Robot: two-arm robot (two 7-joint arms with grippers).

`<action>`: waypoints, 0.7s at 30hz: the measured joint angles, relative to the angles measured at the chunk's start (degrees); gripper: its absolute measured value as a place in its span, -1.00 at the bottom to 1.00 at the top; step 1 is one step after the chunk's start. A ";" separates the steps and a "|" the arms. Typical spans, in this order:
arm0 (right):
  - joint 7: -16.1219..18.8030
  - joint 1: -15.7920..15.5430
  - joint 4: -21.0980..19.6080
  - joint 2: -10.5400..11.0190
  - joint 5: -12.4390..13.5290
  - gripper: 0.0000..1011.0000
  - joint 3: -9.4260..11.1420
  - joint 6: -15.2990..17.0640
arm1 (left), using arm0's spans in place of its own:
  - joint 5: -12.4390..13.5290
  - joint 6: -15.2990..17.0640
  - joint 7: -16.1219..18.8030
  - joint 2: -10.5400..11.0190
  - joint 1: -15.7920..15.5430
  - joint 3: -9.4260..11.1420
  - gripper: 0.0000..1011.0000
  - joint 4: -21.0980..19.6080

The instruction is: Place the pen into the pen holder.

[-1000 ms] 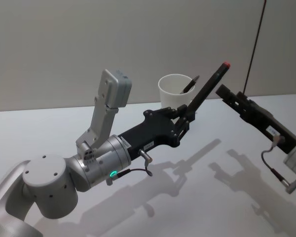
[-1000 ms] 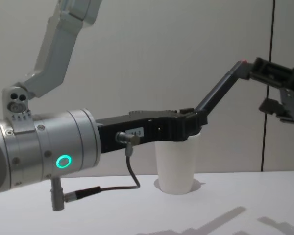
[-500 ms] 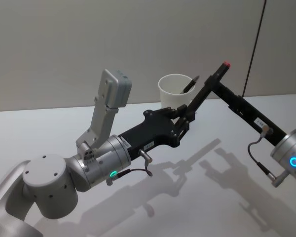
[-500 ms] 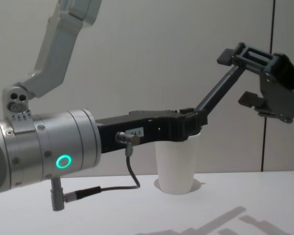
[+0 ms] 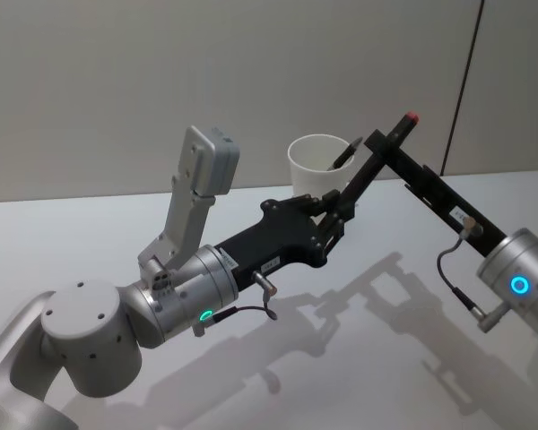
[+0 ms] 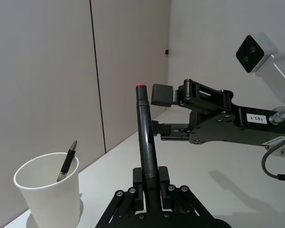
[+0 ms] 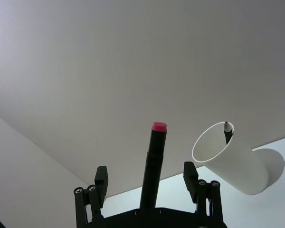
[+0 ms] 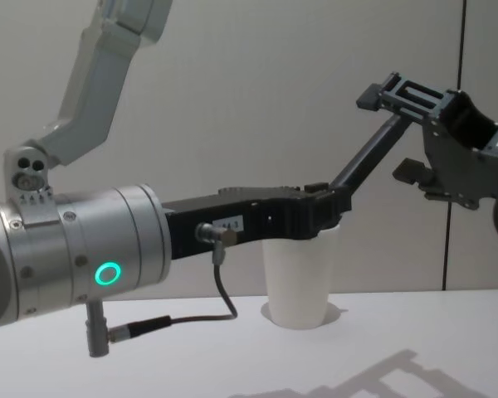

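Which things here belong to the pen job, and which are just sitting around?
Job: pen, held in the left gripper; pen holder; right gripper, jaws open either side of the pen's upper end.
Lying about: second pen already in the holder; table.

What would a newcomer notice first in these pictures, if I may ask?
Most striking is the black pen, red-tipped, held slanting upward by the left hand just in front of the white cup on the table. The right hand reaches in from the right, open on either side of the pen's upper end. A second pen leans inside the cup.
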 joint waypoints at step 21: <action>-2.18 2.64 2.53 -2.17 -0.89 0.98 -1.95 -0.23 | 0.00 0.00 0.00 0.00 0.00 0.00 -0.62 0.00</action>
